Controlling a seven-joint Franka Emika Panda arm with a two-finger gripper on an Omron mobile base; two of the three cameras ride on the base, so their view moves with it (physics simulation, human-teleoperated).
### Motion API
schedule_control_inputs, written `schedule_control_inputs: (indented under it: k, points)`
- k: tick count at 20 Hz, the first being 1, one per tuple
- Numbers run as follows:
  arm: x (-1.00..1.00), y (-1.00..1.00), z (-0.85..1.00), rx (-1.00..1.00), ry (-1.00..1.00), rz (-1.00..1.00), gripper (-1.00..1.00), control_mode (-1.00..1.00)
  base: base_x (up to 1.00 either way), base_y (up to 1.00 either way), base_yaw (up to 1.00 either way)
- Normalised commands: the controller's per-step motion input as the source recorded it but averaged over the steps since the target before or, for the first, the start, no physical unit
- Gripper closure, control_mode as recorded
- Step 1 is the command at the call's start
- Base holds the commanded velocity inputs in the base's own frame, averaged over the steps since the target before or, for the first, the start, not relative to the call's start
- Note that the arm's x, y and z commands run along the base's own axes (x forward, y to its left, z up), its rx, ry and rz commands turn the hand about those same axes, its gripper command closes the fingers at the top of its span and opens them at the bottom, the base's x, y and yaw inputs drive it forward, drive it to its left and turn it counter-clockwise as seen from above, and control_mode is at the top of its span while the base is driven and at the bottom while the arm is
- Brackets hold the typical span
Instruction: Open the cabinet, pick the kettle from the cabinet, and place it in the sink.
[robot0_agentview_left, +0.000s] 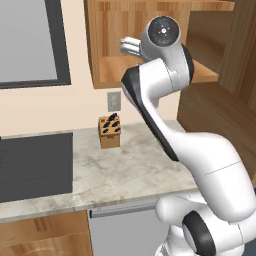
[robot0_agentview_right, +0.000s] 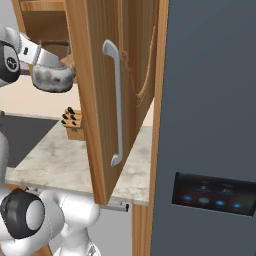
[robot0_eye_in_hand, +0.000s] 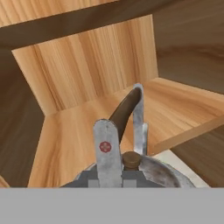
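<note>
**Kettle gripped at the mouth of the open cabinet**

The hand view looks along the gripper (robot0_eye_in_hand: 124, 131) into the cabinet (robot0_eye_in_hand: 87, 70): its two fingers (robot0_eye_in_hand: 106, 151) stand nearly together, pinched on the silver upright at the near end of the kettle's dark arched handle, with the lid's brown knob just below and the pale wood shelf running away behind. The back wall and a side panel of the cabinet close the scene.

The right base view gives what the hand view cannot: the kettle (robot0_agentview_right: 51, 75) as a whole body, squat and silver-grey with dull mottled patches, hanging clear in front of the cabinet's lower edge and above the counter (robot0_agentview_right: 65, 160). The cabinet door (robot0_agentview_right: 125, 75) stands swung wide open in the foreground, its vertical silver bar handle (robot0_agentview_right: 116, 100) facing the camera. A knife block (robot0_agentview_right: 74, 125) sits on the counter below the kettle.

The left base view shows the arm's wrist in front of the cabinet (robot0_agentview_left: 110, 45), hiding the kettle, and, well to the left of the knife block (robot0_agentview_left: 110, 131), the black sink (robot0_agentview_left: 35, 165) set in the marble counter (robot0_agentview_left: 125, 170).
</note>
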Motion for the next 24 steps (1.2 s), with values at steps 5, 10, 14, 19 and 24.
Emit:
schedule_control_inputs:
  k: [5, 10, 14, 19, 24]
  points:
    - [-0.52, 0.07, 0.00, 0.03, 0.00, -0.02, 1.00, -1.00, 0.00, 0.00, 0.00]
    - [-0.51, 0.07, 0.00, 0.03, 0.00, -0.03, 1.00, -1.00, 0.00, 0.00, 0.00]
    - [-0.48, 0.05, -0.01, 0.01, 0.00, -0.03, 1.00, -1.00, 0.00, 0.00, 0.00]
    - [-0.28, 0.00, -0.13, 0.00, 0.00, 0.00, 1.00, -1.00, 0.00, 0.00, 0.00]
    - [-0.26, 0.00, -0.19, 0.00, 0.00, 0.00, 1.00, -1.00, 0.00, 0.00, 0.00]
